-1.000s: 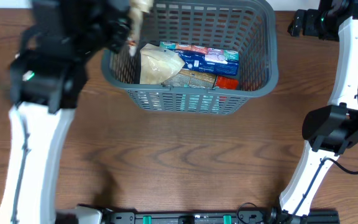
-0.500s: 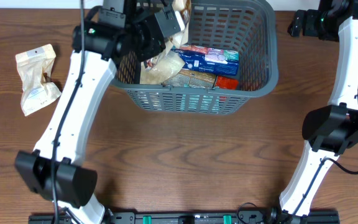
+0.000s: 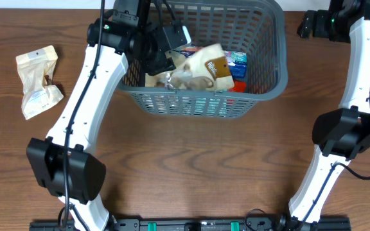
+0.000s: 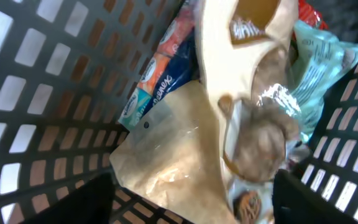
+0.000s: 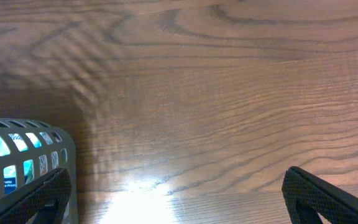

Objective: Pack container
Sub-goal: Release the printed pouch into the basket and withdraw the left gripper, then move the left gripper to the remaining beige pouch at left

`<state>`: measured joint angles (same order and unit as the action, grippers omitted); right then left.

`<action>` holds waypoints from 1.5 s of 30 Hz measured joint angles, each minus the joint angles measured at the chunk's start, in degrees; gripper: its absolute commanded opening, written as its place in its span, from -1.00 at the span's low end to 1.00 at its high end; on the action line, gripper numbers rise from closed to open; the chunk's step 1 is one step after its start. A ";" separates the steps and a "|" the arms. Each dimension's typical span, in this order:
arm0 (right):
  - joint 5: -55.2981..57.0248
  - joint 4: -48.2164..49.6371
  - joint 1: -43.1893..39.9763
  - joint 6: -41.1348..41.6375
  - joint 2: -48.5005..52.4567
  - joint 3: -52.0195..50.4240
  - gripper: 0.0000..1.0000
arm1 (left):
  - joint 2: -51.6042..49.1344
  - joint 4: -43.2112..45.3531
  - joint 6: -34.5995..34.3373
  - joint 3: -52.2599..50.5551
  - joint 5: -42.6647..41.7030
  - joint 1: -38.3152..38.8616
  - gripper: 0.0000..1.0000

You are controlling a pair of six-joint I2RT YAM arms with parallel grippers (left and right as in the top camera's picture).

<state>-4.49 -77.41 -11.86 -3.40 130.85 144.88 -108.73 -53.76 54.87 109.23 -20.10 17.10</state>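
Plainly, the container (image 3: 198, 104) — dark grey, slotted walls — holds snack packets (image 3: 205, 67).

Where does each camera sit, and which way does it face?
Overhead: above the table, facing straight down on the container; left arm and right arm show.
Left wrist: at the container's mouth, facing down at snack packets; left pincer tips show.
Right wrist: beside the container, facing the table and the container's corner; right pincer tips show.
All three share the container.
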 measured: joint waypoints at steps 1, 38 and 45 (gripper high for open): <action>0.00 0.00 0.00 0.00 0.00 0.00 0.98 | 0.37 0.15 -0.48 0.00 0.33 0.00 0.55; -0.02 -0.92 -0.02 0.00 0.00 0.00 0.99 | 3.17 1.62 -46.53 0.81 29.94 -37.66 0.98; 0.00 -0.98 0.00 0.04 0.00 0.00 0.99 | -6.82 4.76 -47.43 0.79 29.97 -38.45 0.98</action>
<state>-4.49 -78.39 -11.86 -3.36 130.85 144.88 -115.55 -48.99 7.44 110.02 9.87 -21.34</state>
